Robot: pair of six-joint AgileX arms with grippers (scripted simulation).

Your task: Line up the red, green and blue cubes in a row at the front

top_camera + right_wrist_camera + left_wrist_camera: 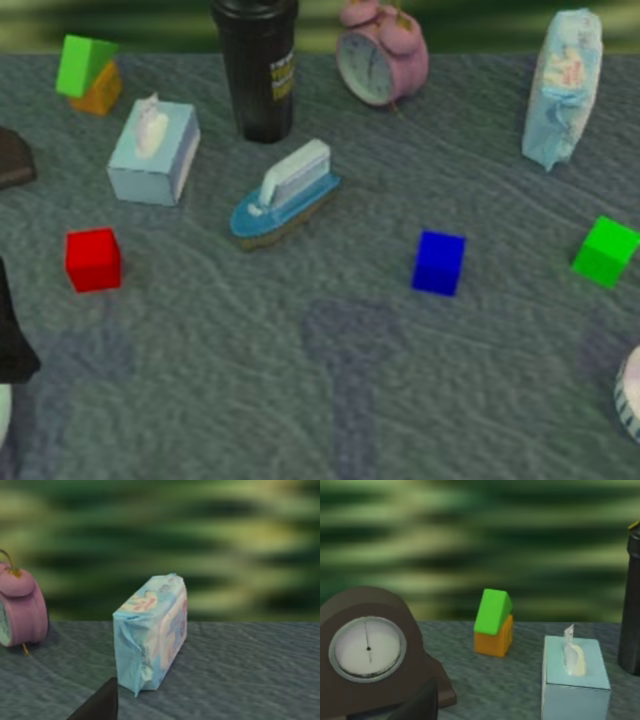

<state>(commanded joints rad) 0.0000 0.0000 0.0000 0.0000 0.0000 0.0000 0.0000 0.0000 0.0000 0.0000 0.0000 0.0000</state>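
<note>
The red cube [93,259] sits at the table's left. The blue cube [440,262] is right of centre, and the green cube [606,251] is near the right edge. All three rest apart on the cloth, and no gripper touches them. My left arm [12,345] is parked at the left edge, below the red cube. My right arm [630,395] is out of the top view. Each wrist view shows only one of the dark fingers, the left [422,705] and the right [102,706], standing off to the side with nothing held. No cube appears in either wrist view.
Along the back stand a lime wedge on an orange block [88,72], a tissue box [155,152], a black cup [256,68], a pink alarm clock [382,52] and a wipes pack [563,85]. A blue brush [285,195] lies mid-table. A brown clock [367,650] is at the far left.
</note>
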